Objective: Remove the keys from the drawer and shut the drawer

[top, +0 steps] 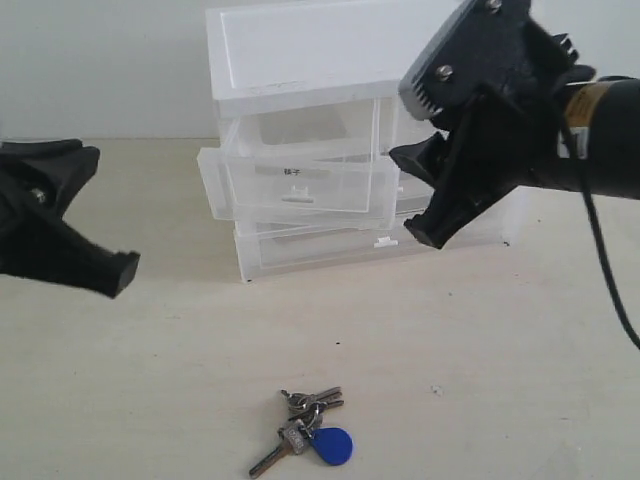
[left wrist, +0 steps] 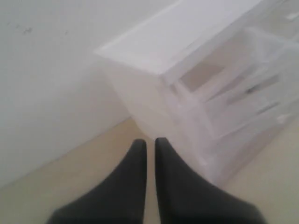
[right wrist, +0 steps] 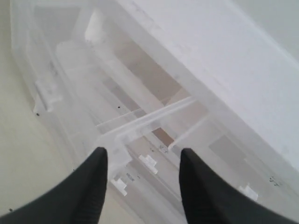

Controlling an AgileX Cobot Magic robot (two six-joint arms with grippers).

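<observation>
The keys [top: 305,435], silver on a ring with a blue oval fob, lie on the table at the front, outside the cabinet. The drawer [top: 300,185], translucent with a labelled front and a small white tab handle, stands pulled out of the cabinet's top row. My right gripper [top: 412,197] hangs open just right of the drawer's front, holding nothing. In the right wrist view that gripper [right wrist: 142,156] looks down on the drawer's tab handle [right wrist: 148,162]. My left gripper [top: 118,272] is shut and empty at the left, well away from the drawer; the left wrist view shows its fingers [left wrist: 149,142] together.
The white plastic cabinet [top: 300,45] stands at the back of the table against a pale wall, with a full-width drawer [top: 330,245] below the open one. The cabinet's side and top [left wrist: 187,56] lie ahead of my left gripper.
</observation>
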